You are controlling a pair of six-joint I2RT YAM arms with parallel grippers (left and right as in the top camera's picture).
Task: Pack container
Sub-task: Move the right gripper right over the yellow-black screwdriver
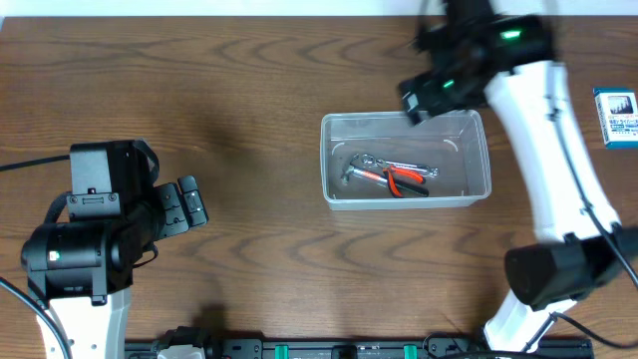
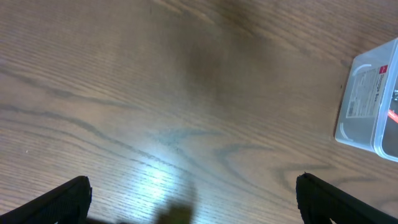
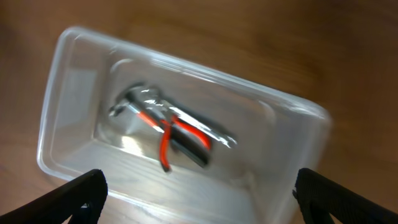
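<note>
Wood table (image 1: pixel 249 80): 1 container (image 1: pixel 329 160) near centre holding 1 pliers (image 1: pixel 404 180), 1 hammer and 1 silver tool (image 1: pixel 361 166). 1 box (image 1: pixel 617 117) at 3 o'clock. Left gripper (image 1: pixel 196 202) fingers apart; right gripper (image 1: pixel 412 103) fingers apart.

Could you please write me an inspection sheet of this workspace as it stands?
Surface: wood-grain table, no spills seen.
Job's things: clear container holds red-handled pliers, a hammer and a silver tool.
Clutter: blue-and-white box at the right edge.
Hands: left hand open over bare wood; right hand open above the container, holding nothing.
Cables: black cable at the left edge.
Surroundings: black rail along the near edge.
</note>
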